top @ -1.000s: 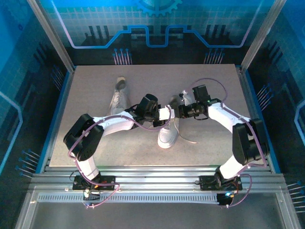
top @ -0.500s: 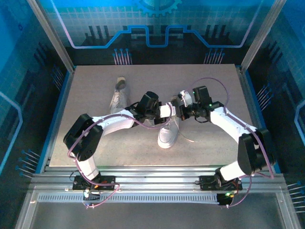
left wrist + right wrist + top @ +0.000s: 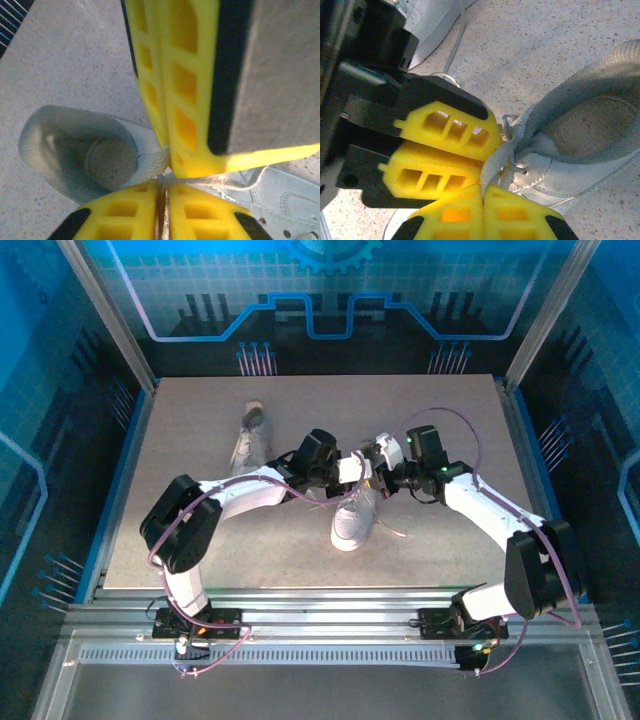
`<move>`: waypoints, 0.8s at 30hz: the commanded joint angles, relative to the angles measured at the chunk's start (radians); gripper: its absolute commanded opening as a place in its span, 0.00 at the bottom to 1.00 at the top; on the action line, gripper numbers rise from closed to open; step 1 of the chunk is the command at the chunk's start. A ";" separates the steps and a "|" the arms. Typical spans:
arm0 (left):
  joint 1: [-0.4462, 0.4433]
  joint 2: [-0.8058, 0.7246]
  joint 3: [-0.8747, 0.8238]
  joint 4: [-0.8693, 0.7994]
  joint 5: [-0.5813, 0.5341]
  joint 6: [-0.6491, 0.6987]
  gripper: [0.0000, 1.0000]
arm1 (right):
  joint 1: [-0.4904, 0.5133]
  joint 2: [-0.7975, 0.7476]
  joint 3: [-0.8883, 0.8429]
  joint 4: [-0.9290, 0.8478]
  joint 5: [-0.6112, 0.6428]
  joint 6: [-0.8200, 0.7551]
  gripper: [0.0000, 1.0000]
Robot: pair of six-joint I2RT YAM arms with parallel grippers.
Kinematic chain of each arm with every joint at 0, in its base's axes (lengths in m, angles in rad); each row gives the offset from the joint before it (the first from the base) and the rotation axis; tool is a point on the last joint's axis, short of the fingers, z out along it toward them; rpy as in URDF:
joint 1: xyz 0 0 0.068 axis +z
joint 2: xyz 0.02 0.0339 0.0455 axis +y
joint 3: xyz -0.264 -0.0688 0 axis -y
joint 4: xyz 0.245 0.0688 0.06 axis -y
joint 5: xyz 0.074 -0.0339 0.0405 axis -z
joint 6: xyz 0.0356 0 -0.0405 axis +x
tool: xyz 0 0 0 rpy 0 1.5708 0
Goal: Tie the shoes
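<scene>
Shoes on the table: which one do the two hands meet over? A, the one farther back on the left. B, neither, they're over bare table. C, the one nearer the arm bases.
C: the left hand and right hand pinch a lace at the collar of the nearer shoe; the other shoe lies apart.

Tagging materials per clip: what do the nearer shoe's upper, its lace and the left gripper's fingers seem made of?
Shoe upper: smooth white leather or synthetic, judging by stitched seams and punched eyelets. Lace: flat woven fabric, soft matte folds. Left gripper's fingers: matte yellow plastic or rubber, moulded with open cells.
</scene>
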 commanded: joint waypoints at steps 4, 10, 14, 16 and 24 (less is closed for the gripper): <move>0.006 0.011 0.024 -0.009 -0.029 0.023 0.28 | 0.017 0.013 0.004 -0.010 -0.004 -0.090 0.00; 0.010 -0.012 0.003 0.006 -0.034 0.034 0.32 | 0.016 0.020 0.020 -0.041 0.018 -0.133 0.00; 0.012 -0.027 -0.004 0.004 -0.041 0.046 0.34 | 0.016 0.023 0.020 -0.039 0.018 -0.162 0.00; 0.012 -0.032 -0.007 0.003 -0.044 0.055 0.36 | 0.016 0.023 0.021 -0.041 0.017 -0.177 0.00; 0.027 -0.046 -0.011 -0.002 -0.030 0.073 0.41 | 0.008 0.018 0.030 -0.056 0.010 -0.225 0.00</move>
